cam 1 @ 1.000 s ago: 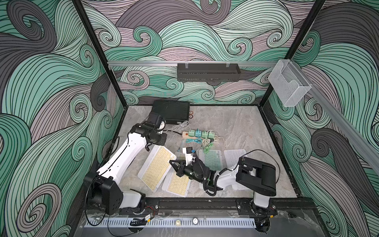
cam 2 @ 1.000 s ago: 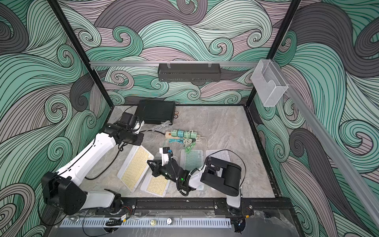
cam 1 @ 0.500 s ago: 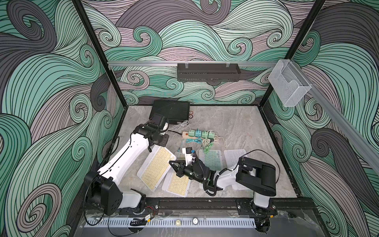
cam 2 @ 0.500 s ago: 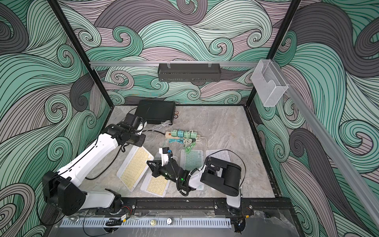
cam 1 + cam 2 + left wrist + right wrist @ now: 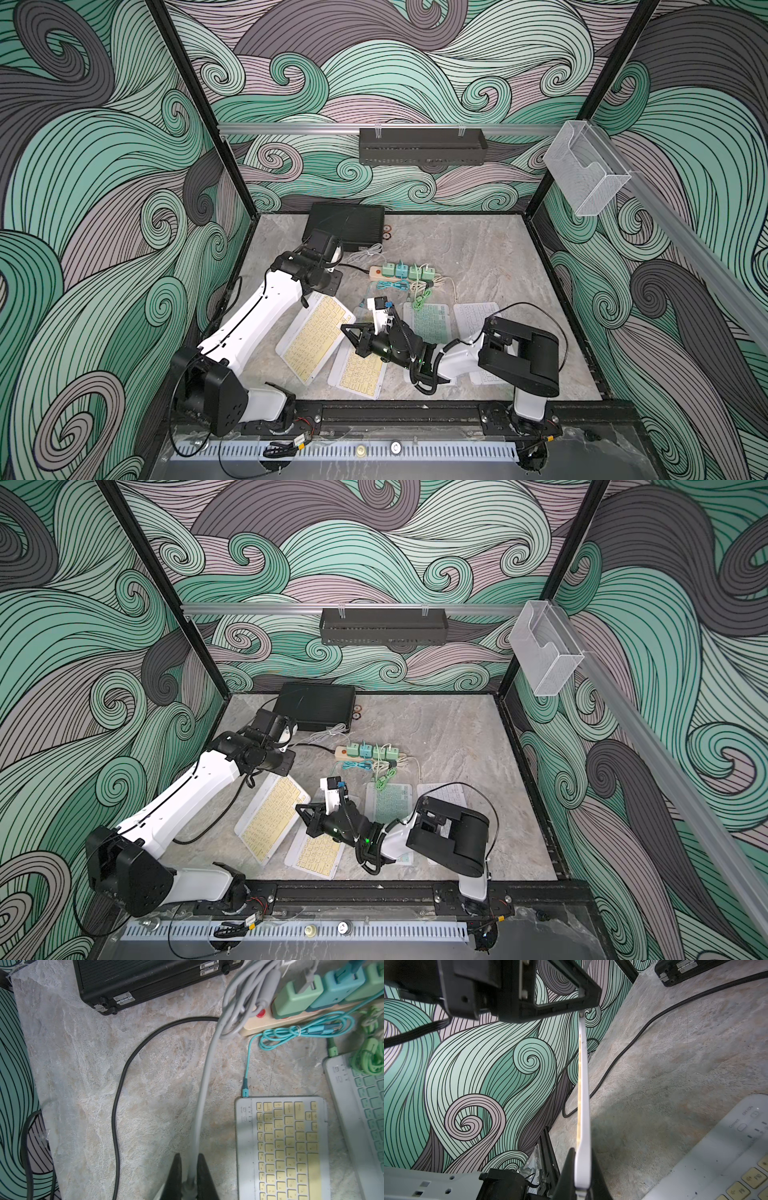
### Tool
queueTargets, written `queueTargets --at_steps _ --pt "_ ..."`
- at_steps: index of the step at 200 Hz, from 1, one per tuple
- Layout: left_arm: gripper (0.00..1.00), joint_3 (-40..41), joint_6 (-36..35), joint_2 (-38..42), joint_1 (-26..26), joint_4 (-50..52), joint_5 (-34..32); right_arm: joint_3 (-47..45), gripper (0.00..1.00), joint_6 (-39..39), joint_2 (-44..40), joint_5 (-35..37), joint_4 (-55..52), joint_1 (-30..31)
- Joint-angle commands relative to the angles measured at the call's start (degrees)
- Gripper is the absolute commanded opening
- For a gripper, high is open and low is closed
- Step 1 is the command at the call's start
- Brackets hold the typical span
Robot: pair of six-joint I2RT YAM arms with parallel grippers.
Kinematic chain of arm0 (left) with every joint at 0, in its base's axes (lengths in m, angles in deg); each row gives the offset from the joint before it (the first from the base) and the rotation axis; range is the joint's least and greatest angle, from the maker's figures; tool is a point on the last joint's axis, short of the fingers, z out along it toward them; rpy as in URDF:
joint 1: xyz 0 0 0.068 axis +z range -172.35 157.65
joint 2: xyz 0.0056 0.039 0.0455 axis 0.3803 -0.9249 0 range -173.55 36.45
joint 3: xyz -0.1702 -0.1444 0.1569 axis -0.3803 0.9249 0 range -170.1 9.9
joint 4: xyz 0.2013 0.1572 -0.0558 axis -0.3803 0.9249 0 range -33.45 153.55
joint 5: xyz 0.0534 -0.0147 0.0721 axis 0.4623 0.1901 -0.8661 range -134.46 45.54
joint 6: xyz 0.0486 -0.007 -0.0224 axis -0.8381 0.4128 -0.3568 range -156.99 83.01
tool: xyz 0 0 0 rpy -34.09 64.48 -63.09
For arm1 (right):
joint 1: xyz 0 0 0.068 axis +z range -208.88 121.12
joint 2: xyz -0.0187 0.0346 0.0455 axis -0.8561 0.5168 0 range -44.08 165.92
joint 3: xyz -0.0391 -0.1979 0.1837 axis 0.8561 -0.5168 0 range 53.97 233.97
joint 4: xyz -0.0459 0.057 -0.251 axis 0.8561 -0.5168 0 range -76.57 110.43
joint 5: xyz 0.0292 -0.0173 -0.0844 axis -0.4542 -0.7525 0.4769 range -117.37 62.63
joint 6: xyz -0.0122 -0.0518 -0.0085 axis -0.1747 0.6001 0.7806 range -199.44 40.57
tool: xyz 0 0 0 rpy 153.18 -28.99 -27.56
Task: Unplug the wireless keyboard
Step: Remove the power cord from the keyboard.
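left claw (image 5: 189, 1157): clamped on grey cable (image 5: 205, 1084) | right claw (image 5: 582, 1152): clamped on yellow-keyed keyboard (image 5: 584, 1095) edge | cable runs toward power strip (image 5: 268, 1022)

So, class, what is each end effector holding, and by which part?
Left end effector: the grey cable, pinched near its plug end. Right end effector: the yellow-keyed keyboard, clamped by its edge.

Yellow-keyed keyboard (image 5: 316, 336) askew between left gripper (image 5: 328, 286) and right gripper (image 5: 349, 330), marbled table (image 5: 478, 249) beneath. Second yellow keyboard (image 5: 359, 370) and green keyboard (image 5: 430, 322) alongside. Power strip (image 5: 376, 272) and black case (image 5: 345, 222) behind.
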Motion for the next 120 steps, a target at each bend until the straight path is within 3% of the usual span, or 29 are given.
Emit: queueTargets --at_steps 1,23,86,120 --pt "0.0 -2.44 5.03 2.45 -0.24 -6.35 7.94 1.13 0.0 -0.72 -0.34 -2.97 -1.11 0.21" --pt "0.0 -2.64 5.04 1.43 -0.19 -8.61 9.29 0.82 0.0 -0.72 -0.54 -2.84 -0.96 0.21" --pt "0.0 -4.93 -4.69 -1.09 -0.65 -1.47 -0.7 0.93 0.0 -0.59 -0.55 -2.76 -1.02 0.21" --pt "0.0 -1.36 -7.74 2.3 -0.64 -7.28 0.01 0.95 0.0 -1.02 -0.1 -3.03 -0.8 0.2"
